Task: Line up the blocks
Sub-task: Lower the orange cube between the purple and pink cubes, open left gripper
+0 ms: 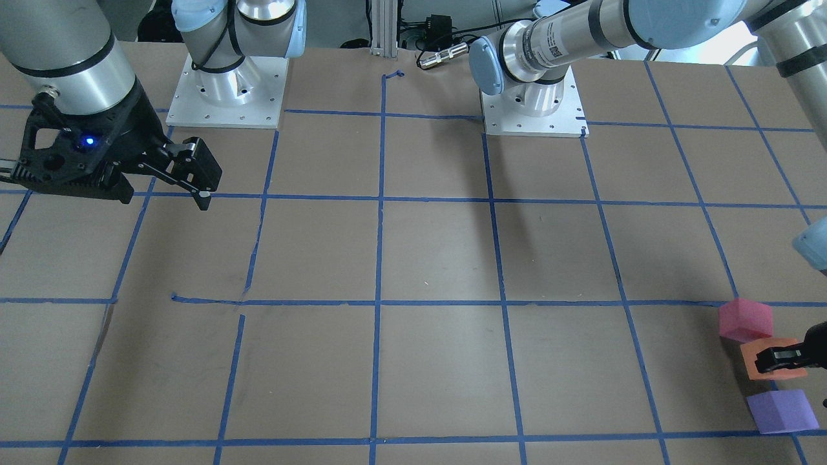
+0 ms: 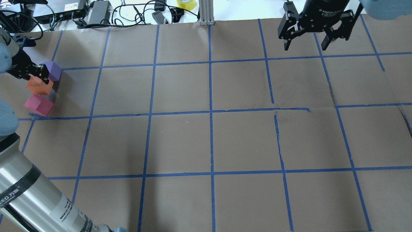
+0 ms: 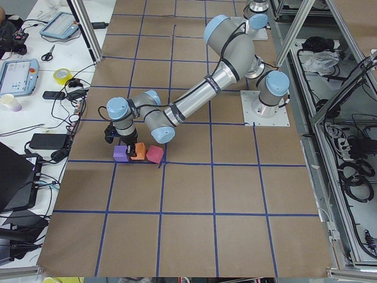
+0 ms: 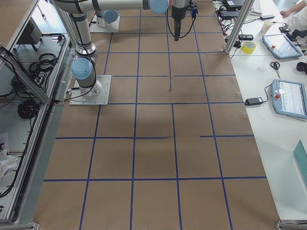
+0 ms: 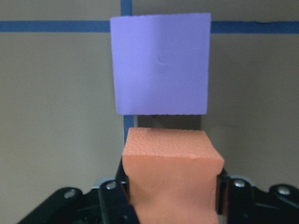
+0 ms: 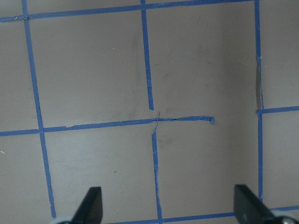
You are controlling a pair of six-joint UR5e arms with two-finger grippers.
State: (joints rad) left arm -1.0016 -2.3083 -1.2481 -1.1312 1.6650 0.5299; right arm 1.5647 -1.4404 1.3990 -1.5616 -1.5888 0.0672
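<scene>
Three small cubes stand in a row near the table's left end: purple (image 2: 54, 71), orange (image 2: 38, 87), pinkish-red (image 2: 38, 105). In the front view they are pinkish-red (image 1: 745, 320), orange (image 1: 759, 369) and purple (image 1: 782, 411). My left gripper (image 2: 38, 76) is shut on the orange cube (image 5: 172, 158); its fingers press into the cube's sides. The purple cube (image 5: 161, 63) sits just beyond it, with a small gap between. My right gripper (image 2: 304, 45) is open and empty, held above the table's far right part; it also shows in the front view (image 1: 194, 181).
The brown table (image 2: 209, 141) carries a blue tape grid. The two arm bases (image 1: 226, 97) (image 1: 533, 106) are bolted at the robot's side. Cables, power bricks and a yellow tape roll (image 2: 186, 4) lie beyond the far edge. A post (image 2: 206, 13) stands at the far middle.
</scene>
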